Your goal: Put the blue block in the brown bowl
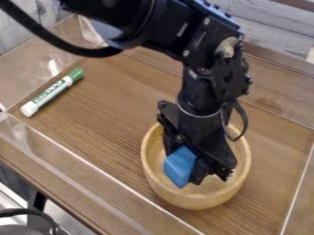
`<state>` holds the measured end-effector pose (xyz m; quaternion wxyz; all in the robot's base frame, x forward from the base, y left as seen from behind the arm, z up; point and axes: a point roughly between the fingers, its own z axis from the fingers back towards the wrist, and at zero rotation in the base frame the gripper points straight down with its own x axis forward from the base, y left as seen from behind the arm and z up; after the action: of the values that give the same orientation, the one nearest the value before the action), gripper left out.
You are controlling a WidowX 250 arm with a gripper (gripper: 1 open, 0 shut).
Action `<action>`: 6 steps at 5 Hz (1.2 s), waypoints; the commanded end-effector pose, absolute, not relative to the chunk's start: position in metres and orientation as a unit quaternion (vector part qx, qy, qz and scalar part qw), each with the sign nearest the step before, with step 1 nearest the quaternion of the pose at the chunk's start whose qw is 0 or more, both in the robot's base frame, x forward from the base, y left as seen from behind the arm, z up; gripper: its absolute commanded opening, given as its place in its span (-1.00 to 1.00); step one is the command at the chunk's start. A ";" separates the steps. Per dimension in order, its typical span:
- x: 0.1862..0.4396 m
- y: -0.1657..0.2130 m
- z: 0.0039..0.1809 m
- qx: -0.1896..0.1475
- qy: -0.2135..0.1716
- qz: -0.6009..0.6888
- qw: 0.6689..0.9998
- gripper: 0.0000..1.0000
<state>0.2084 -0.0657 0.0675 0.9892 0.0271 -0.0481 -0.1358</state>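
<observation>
Tool point(185, 168) squeezes the blue block point(181, 166) down inside the brown bowl point(233, 188), near its 9 o'clock wall, so let go gently and lift straight up.

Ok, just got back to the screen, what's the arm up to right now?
The arm has its gripper pointing down into the brown bowl, shut on the blue block. The block is inside the bowl's rim, but the fingers haven't let go, so the drop isn't done. Whether the block touches the bowl's bottom can't be told from this view. A green-and-white marker lies off to the left on the wooden table, untouched.
</observation>
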 end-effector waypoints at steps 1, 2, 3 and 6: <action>0.219 -0.066 0.084 0.022 -0.071 -0.126 0.989 -1.00; 0.221 -0.062 0.094 0.023 -0.074 -0.118 0.990 -1.00; 0.227 -0.056 0.114 0.029 -0.092 -0.098 0.990 -1.00; 0.247 -0.044 0.145 0.040 -0.151 -0.073 0.985 -1.00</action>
<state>0.2430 -0.0433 0.1339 0.9877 0.0421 -0.1302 -0.0759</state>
